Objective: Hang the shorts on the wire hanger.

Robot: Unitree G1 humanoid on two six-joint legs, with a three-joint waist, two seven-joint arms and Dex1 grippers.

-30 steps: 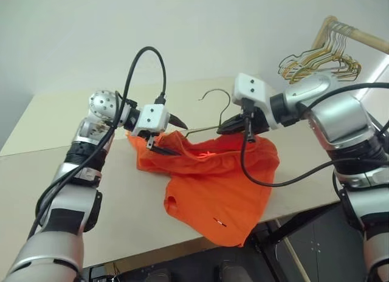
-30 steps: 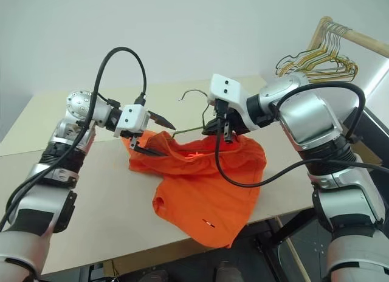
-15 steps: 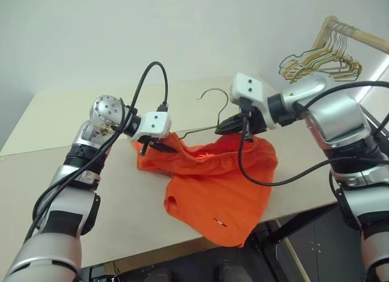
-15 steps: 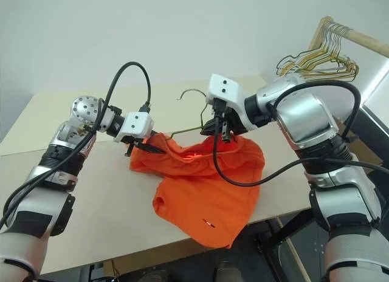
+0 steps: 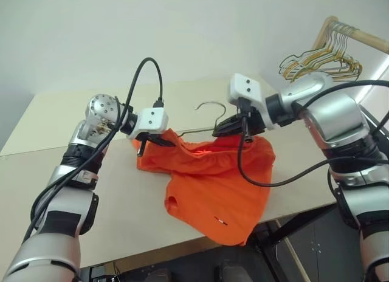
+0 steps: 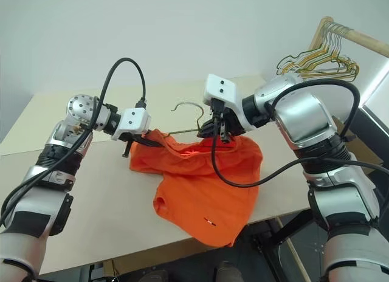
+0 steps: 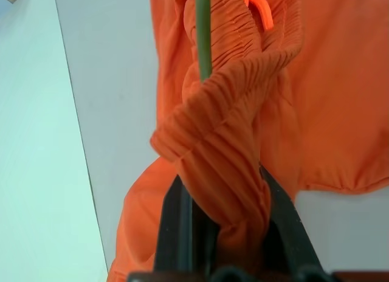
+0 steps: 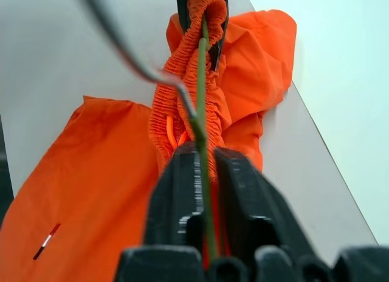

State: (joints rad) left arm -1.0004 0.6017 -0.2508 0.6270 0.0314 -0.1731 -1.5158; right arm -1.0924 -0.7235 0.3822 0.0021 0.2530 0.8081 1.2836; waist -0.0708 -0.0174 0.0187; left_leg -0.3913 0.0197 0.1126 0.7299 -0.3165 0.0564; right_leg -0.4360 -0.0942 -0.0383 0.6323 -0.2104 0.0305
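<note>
The left gripper [image 5: 159, 139] is clamped on the shorts [image 5: 213, 185] waistband; the right gripper [image 5: 226, 127] pinches the wire hanger [image 5: 206, 119], whose bar spans both, near the desk [image 5: 55, 172] far edge.

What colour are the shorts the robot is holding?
Bright orange. The shorts show best in the right eye view.

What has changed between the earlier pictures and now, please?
The left hand, whose fingers stood open a second ago, has closed on the gathered waistband of the shorts. The right hand keeps the wire hanger between its fingers, and the hook has shifted slightly leftward. The shorts stay draped over the table edge.
</note>
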